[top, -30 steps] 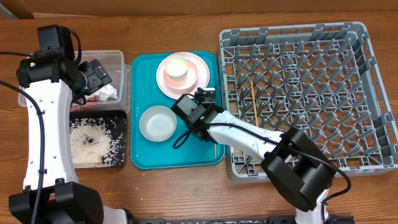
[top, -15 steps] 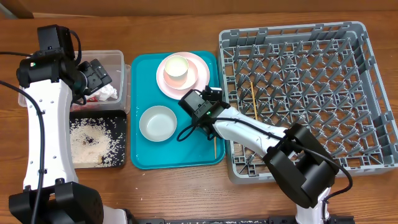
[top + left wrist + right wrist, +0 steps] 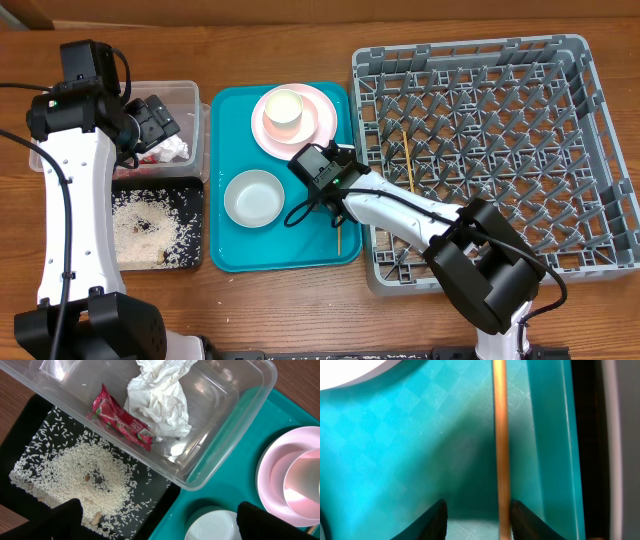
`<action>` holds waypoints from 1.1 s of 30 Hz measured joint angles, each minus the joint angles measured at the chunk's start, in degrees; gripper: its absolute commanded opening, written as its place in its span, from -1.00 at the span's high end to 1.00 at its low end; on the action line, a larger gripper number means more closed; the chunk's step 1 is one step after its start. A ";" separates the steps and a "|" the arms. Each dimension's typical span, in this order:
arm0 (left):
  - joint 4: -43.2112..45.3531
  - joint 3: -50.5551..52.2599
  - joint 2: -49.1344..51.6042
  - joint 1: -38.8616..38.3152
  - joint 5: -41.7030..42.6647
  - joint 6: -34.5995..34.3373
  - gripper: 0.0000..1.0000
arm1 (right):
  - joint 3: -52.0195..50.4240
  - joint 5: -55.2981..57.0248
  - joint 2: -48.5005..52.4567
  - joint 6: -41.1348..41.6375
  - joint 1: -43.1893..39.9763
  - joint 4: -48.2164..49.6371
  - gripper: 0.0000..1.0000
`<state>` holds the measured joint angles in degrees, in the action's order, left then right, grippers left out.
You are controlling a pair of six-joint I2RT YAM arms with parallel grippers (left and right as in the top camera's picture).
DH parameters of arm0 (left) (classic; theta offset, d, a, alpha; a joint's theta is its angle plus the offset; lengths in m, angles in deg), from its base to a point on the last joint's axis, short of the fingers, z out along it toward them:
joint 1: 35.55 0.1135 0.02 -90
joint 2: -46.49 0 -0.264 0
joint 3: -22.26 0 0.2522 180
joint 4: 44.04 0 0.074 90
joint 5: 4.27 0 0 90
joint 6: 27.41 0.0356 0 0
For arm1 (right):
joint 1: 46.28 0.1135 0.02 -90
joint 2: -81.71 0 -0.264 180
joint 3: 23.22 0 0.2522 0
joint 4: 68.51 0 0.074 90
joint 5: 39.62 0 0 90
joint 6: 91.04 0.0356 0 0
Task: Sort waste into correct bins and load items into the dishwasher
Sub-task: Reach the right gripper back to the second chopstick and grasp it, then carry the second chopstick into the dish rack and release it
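Note:
My right gripper [image 3: 337, 205] is open low over the teal tray's right side, and its fingers [image 3: 479, 520] straddle a wooden chopstick [image 3: 500, 435] that lies on the tray close to the right finger; the stick also shows overhead [image 3: 339, 238]. A second chopstick [image 3: 409, 160] lies in the grey dish rack [image 3: 575, 150]. A white cup [image 3: 283, 110] stands on the pink plate [image 3: 322, 118], with a white bowl [image 3: 253, 197] below it. My left gripper [image 3: 160, 120] hangs open and empty above the clear tub [image 3: 235, 435], which holds the napkin [image 3: 160, 400] and red packet [image 3: 120, 420]. Rice [image 3: 85, 475] lies in the black tray [image 3: 196, 184].
The teal tray [image 3: 300, 255] sits between the bins on the left and the rack on the right. Its raised right rim [image 3: 547, 435] runs close beside the chopstick. Bare wooden table [image 3: 280, 320] lies in front.
My right gripper has barely moved along the tray's right side, over the chopstick, which has shifted slightly left. The left arm has not moved.

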<state>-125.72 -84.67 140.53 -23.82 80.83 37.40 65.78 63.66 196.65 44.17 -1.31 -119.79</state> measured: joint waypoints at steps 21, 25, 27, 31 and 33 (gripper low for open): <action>0.00 0.00 0.00 0.00 0.00 0.00 -1.00 | -0.94 0.61 -0.09 -0.22 -0.02 1.27 0.92; 0.02 0.00 0.00 0.00 0.00 0.00 -1.00 | 0.76 -0.13 -0.52 -0.94 -0.20 -3.37 0.92; 0.02 0.00 0.00 0.00 0.00 0.00 -1.00 | 1.38 -0.26 -1.51 -1.92 -0.42 -4.20 0.92; 0.00 0.00 0.00 0.00 0.00 0.00 -1.00 | 2.62 -0.39 -7.04 -5.07 -1.20 -6.03 0.92; 0.02 0.00 0.00 0.00 0.00 0.00 -1.00 | 3.15 -0.44 -11.08 -6.99 -1.81 -7.17 0.92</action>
<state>-125.70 -84.67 140.53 -23.82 80.83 37.40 68.93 63.22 185.56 37.18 -3.12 -126.96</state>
